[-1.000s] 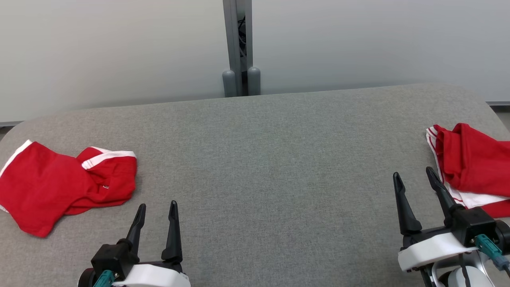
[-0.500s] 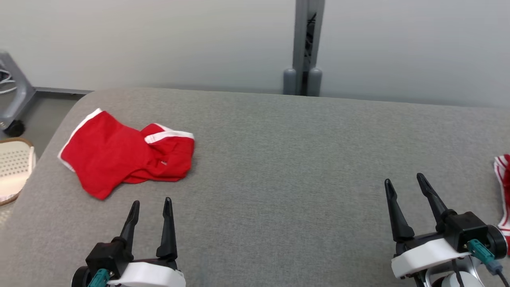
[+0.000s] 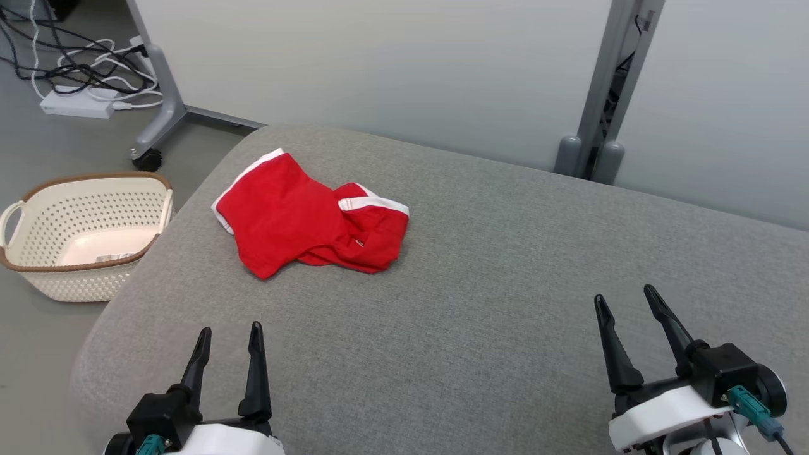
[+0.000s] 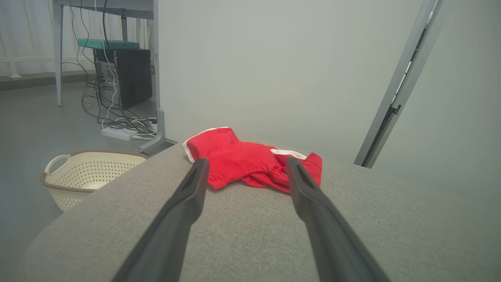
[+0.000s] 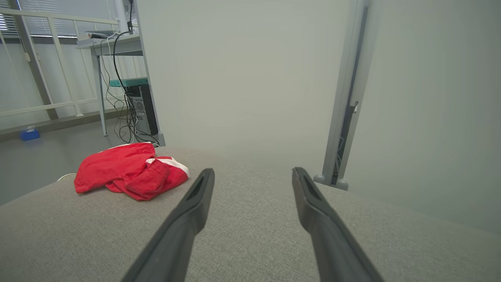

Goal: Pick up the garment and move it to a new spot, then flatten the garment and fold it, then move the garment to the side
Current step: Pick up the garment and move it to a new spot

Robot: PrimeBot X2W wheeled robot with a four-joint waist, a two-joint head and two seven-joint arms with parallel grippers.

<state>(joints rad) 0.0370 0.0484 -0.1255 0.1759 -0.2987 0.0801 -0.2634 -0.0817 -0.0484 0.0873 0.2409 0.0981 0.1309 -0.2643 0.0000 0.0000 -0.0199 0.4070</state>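
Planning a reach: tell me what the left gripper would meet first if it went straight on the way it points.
The left gripper points over the crumpled red garment with white trim at the white partition, so that likely comes first. Its height over the grey fabric-covered table is unclear; it may or may not graze that before.

Even, soft indoor light; faint shadows under the red garment (image 3: 310, 221); no glare; wrist views hazy, edges bowed; near fingers (image 4: 176, 219) slightly soft.
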